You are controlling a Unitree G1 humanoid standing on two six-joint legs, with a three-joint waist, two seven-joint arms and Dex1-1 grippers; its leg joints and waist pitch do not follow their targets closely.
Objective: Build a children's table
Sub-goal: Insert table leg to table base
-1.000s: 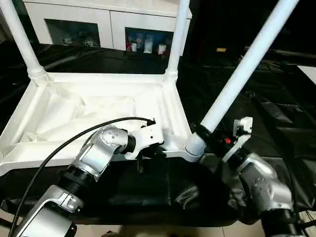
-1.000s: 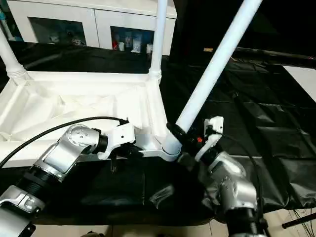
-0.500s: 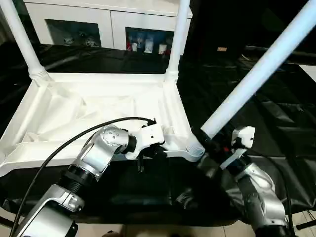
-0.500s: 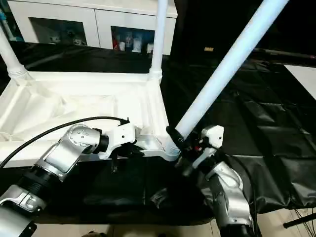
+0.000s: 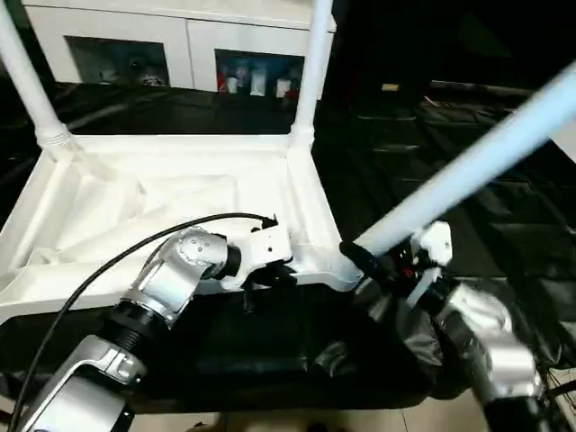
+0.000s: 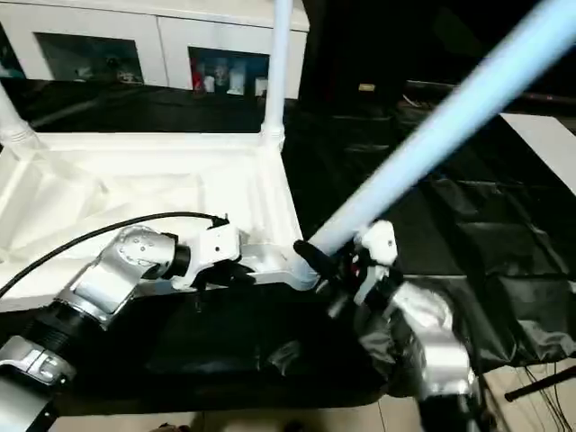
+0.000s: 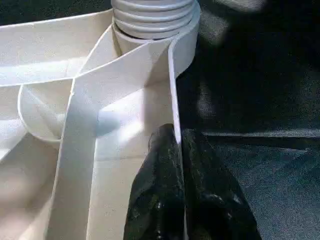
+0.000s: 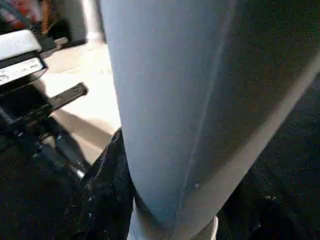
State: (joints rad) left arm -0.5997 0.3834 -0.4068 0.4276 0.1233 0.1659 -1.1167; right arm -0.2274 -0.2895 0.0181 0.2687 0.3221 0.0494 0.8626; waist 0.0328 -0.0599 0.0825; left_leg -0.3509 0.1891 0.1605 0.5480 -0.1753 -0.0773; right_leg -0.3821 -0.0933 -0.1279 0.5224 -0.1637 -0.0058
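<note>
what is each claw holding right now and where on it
The left claw pinches the near rim of the upturned tabletop, by the corner socket. The right claw grips the tilted leg at its lower end, just above that socket.

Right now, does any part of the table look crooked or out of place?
Yes. The leg at the near right corner socket leans far to the right, while the two far legs stand upright. The right gripper holds its base; the left gripper pinches the top's rim.
</note>
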